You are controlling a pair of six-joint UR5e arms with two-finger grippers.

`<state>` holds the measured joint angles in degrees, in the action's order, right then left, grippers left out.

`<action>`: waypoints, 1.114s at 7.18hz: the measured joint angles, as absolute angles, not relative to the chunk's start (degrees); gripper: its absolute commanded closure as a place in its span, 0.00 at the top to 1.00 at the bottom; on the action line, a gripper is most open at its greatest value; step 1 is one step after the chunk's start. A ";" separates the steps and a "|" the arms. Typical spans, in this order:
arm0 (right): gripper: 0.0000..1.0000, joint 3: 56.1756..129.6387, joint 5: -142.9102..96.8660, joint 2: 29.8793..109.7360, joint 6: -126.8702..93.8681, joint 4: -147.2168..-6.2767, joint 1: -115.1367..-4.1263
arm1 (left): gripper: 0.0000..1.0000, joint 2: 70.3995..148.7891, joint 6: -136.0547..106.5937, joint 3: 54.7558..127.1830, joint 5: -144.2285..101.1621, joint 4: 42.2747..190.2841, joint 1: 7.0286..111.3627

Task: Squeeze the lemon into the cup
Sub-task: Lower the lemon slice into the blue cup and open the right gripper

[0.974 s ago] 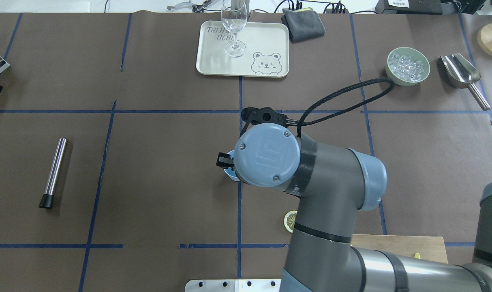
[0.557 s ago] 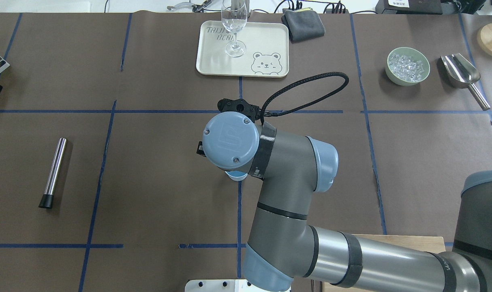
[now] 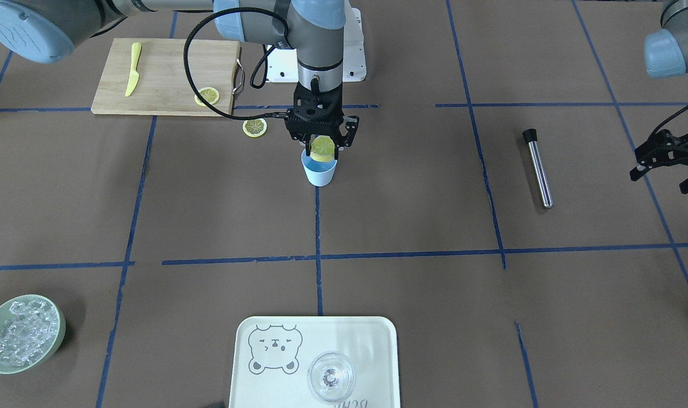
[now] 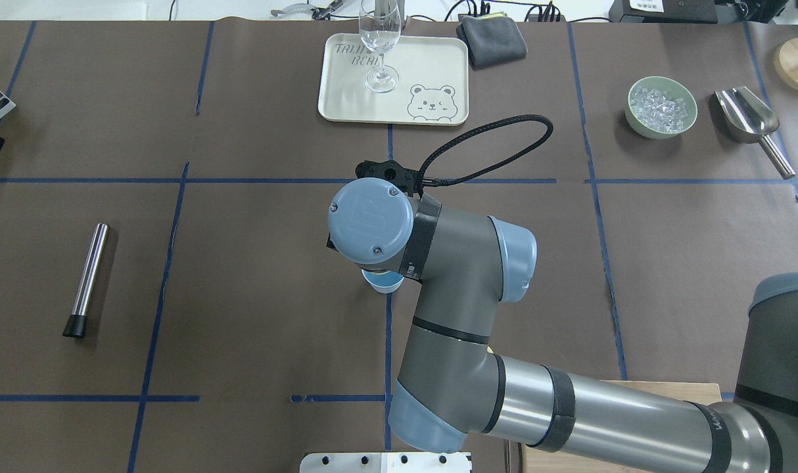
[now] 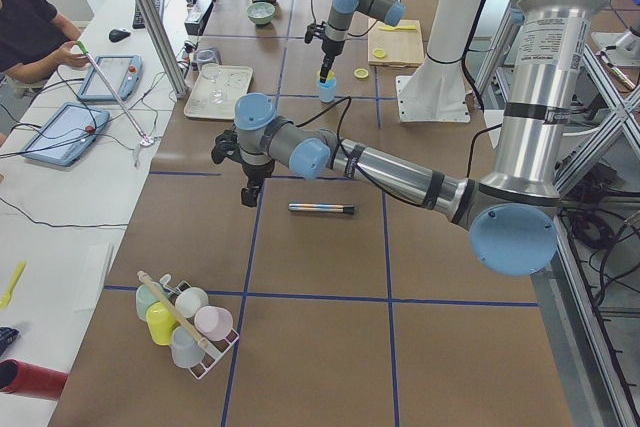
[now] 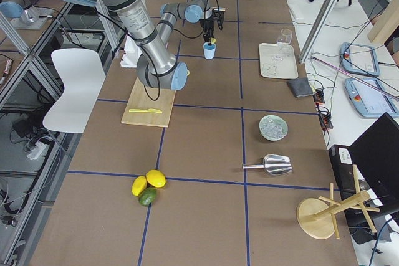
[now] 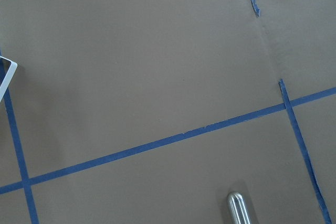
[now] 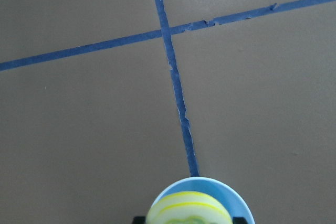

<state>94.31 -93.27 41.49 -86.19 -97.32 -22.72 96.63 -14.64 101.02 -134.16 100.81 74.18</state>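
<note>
R gripper (image 3: pixel 323 149) points straight down near table centre, fingers clamped on the small thin round yellow lemon slice (image 3: pixel 322 146), which is held about level, flat face up. The slice hangs right over the mouth of the small light-blue tapered cup (image 3: pixel 319 171). R wrist cam shows the same: slice (image 8: pixel 186 211) over the blue inside, cup rim (image 8: pixel 239 205) around it. Can't tell if the slice dips below the rim. The cup stands upright on a blue tape line, on the brown table cover (image 3: pixel 208 198). L gripper (image 3: pixel 661 180) hovers well apart at the table's left end, fingers spread, nothing between them. A steel tube w/ black end cap (image 3: pixel 538 167) lies between it and the cup. On the robot's right, near its base, is a wooden cutting board (image 3: pixel 162 62) w/ a yellow knife (image 3: pixel 132 69) and a 2nd lemon slice (image 3: pixel 207 96). A 3rd slice (image 3: pixel 255 127) lies flat on the table just off the board. On the far side from the robot: a cream tray w/ bear print (image 3: pixel 372 340) holding a clear stemmed glass (image 3: pixel 331 377), and to the robot's right a pale green bowl of ice (image 3: pixel 59 326).
</note>
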 measured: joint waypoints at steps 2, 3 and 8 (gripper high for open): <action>0.64 94.07 -93.50 41.50 -85.85 -97.37 -23.11 | 1.00 96.60 -14.75 101.13 -134.15 100.79 74.18; 0.64 94.01 -93.58 41.57 -85.76 -97.43 -23.14 | 1.00 96.61 -14.76 101.11 -134.16 100.77 74.18; 0.77 93.96 -95.26 42.00 -85.69 -97.75 -23.05 | 1.00 96.76 -14.66 100.62 -134.13 100.81 74.18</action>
<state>93.96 -95.26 42.00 -85.69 -97.75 -23.05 96.76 -14.66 100.62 -134.13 100.81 74.18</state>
